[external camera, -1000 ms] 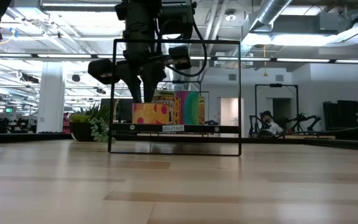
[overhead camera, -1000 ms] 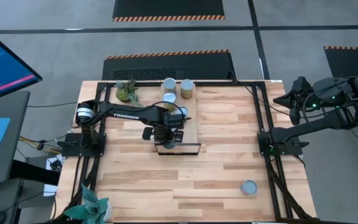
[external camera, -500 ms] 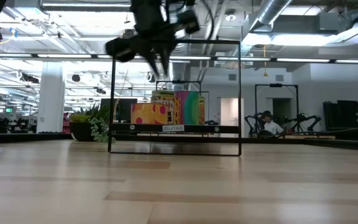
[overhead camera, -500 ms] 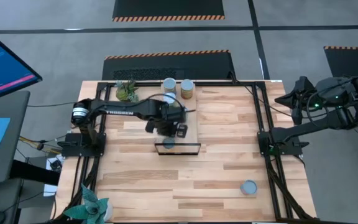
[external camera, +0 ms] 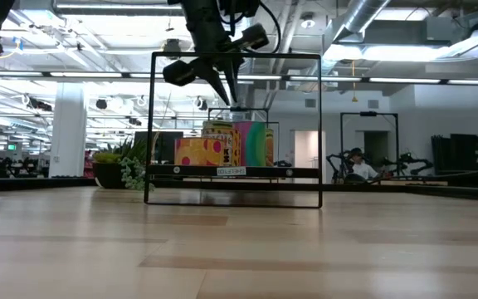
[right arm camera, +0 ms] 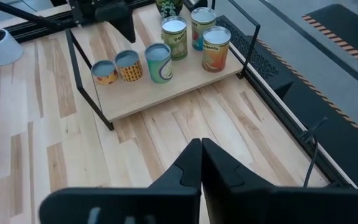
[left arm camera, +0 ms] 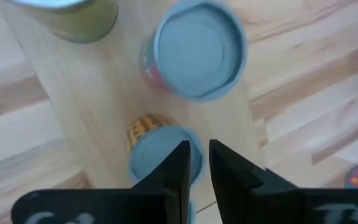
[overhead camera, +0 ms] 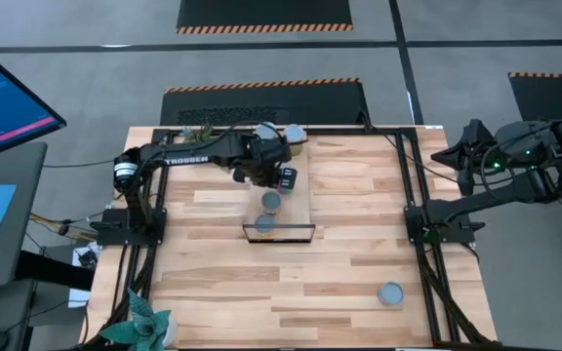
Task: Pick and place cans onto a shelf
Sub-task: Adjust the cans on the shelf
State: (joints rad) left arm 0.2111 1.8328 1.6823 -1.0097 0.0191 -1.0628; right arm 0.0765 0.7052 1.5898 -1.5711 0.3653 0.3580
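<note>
The shelf (overhead camera: 299, 208) is a narrow light-wood board in a black frame (external camera: 235, 172), lying mid-table. Several cans stand upright on it (right arm camera: 159, 62); two show by the near end (overhead camera: 264, 225) and just behind it (overhead camera: 273, 201). One more can (overhead camera: 390, 293) stands on the table, front right. My left gripper (overhead camera: 273, 176) hangs shut and empty over the shelf's middle, a little above the cans (external camera: 222, 83). Its wrist view looks down on two blue can tops (left arm camera: 199, 50) (left arm camera: 160, 152), with the gripper (left arm camera: 200, 163) above them. My right gripper (right arm camera: 200, 151) is shut and waits off the table's right edge (overhead camera: 461, 156).
A small green plant (overhead camera: 195, 139) stands at the far edge beside the shelf, partly under my left arm. Another plant (overhead camera: 144, 327) stands at the front left corner. Black frame rails run along the table's sides (overhead camera: 418, 210). Bare wood lies between the shelf and the lone can.
My left gripper has risen from low over the can at the shelf's near end and has gone toward the table's far edge along the shelf, tipping as it went. The cans have stayed in place.
</note>
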